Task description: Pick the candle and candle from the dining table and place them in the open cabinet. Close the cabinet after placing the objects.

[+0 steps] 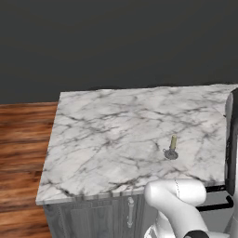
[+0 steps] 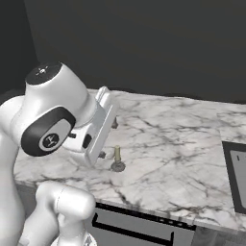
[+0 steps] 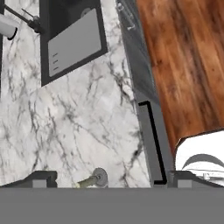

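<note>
Hovering above the marble, the end effector (image 3: pixel 107 180) has its two dark tips spread wide apart and grips nothing; in the hand view the tips rise at the lower left and lower right, with the stubby candle (image 3: pixel 90 180) lying between them near the bottom edge, its round grey base turned toward the camera; in the right base view the end effector's flat white hand hangs tilted just to the left of that candle (image 2: pixel 117 159), close beside it but apart from it; the candle stands upright on the counter (image 2: pixel 182 144), pale olive on a small grey metal base, near the counter's front edge; in the left base view the same candle (image 1: pixel 172 147) stands toward the right front of the counter (image 1: pixel 107 135), well away from the left edge; the counter is a broad white marble slab with grey veins on a grey wood-panelled base; a dark-rimmed sink (image 2: pixel 235 180) is set into the marble at the far right of the right base view, and the hand view shows it as a dark panel (image 3: pixel 72 39) at the upper left; wooden flooring (image 1: pixel 23 153) lies beyond the counter's left side, and a dark wall (image 1: pixel 116 42) rises behind it.
</note>
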Available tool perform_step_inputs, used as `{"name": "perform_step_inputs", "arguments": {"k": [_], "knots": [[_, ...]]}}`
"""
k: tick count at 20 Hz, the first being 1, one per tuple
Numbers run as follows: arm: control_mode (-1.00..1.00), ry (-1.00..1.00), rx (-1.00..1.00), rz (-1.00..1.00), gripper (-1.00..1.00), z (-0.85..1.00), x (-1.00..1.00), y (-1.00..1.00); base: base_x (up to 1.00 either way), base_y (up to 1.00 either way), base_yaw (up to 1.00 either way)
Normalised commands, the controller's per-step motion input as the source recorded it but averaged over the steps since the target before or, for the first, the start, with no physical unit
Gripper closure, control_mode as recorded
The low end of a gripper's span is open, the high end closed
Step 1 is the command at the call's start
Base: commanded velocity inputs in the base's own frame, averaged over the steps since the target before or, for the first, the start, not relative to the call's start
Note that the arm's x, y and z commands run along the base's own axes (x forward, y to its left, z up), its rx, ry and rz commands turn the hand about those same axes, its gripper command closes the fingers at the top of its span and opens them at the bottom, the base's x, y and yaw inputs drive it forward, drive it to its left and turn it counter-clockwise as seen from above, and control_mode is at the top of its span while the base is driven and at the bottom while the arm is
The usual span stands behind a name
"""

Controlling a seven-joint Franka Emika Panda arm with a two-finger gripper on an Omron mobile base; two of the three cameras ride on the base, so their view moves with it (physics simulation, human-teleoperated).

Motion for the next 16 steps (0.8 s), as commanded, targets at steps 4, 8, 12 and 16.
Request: {"name": "perform_step_inputs", "arguments": {"k": [4,8,12,16], "knots": [[-1.00,-0.23,0.22,-0.26,-1.00,0.00,0.06,-0.10,0.00,0.00,0.00],[-1.00,-0.23,0.22,-0.23,-1.00,-0.02,0.15,-0.02,0.00,0.00,0.00],[-1.00,-0.20,0.24,-0.20,-1.00,-0.14,0.23,0.00,0.00,0.00,0.00],[-1.00,-0.13,0.25,-0.14,-1.00,-0.23,0.26,0.00,0.00,0.00,0.00]]}}
